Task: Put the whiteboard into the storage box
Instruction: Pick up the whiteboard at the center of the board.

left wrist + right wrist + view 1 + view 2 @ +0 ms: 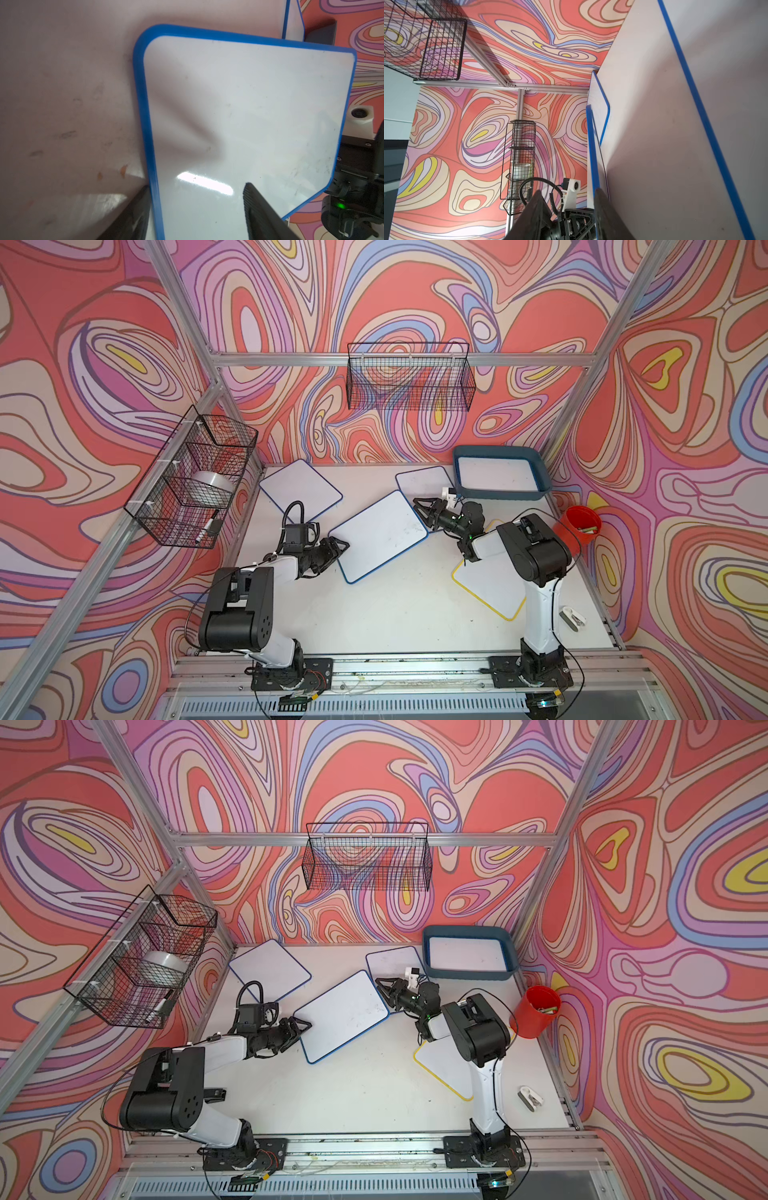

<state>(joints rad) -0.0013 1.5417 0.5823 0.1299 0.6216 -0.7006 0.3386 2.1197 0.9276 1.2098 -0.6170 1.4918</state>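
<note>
One board (496,475) is lying in the upper-right box (496,450); left jaws and right jaws are gaping astride the centre board (382,535), not yet clamping

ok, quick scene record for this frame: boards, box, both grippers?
centre whiteboard: blue frame, between the two grippers
left gripper: open, jaws astride the board's left edge
right gripper: open, at the board's far-right corner
storage box: far right of table
boxed whiteboard: already inside
far-left whiteboard: blue frame, flat on table
far-middle whiteboard: blue frame, beside box
yellow-framed whiteboard: partly under right arm
status: centre whiteboard not yet in box
</note>
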